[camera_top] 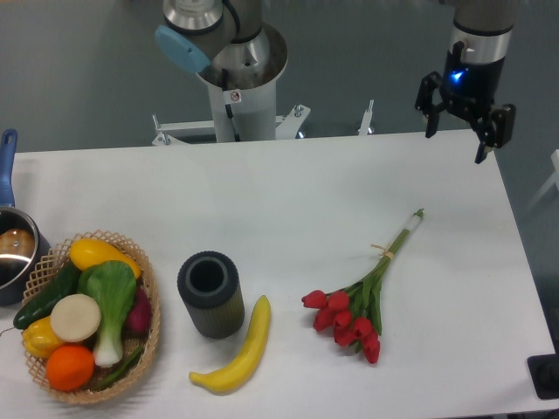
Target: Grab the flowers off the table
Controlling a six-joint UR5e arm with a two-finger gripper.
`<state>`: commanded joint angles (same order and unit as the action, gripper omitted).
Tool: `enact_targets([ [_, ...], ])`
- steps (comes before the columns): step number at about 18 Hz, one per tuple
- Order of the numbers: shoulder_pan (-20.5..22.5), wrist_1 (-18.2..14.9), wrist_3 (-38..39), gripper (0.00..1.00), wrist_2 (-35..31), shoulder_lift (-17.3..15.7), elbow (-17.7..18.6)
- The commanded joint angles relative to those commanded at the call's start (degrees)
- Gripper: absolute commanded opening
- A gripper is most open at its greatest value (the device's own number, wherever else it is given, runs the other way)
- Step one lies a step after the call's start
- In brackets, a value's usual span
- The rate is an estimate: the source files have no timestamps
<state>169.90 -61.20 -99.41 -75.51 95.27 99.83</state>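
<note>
The flowers [362, 297], a bunch of red tulips with long green stems tied by a pale band, lie flat on the white table [288, 201] right of centre, blooms toward the front and stems pointing back right. My gripper [456, 141] hangs open above the table's far right corner, well behind the stem ends and apart from them. Nothing is between its fingers.
A yellow banana [239, 360] lies near the front edge beside a dark ribbed cylinder vase [210, 293]. A wicker basket [147, 340] of vegetables and fruit stands at the front left. A pot with a blue handle [12, 249] sits at the left edge. The arm's base [238, 83] stands behind the table.
</note>
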Motion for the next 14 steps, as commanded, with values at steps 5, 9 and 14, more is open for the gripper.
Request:
enact_targets([
  [5, -0.9, 6.9, 8.5, 1.0, 1.4, 0.8, 3.6],
  [9, -3.3, 6.9, 9.7, 1.0, 1.4, 3.4, 3.6],
  [14, -6.2, 9.6, 11.8, 1.0, 1.3, 8.1, 3.3],
])
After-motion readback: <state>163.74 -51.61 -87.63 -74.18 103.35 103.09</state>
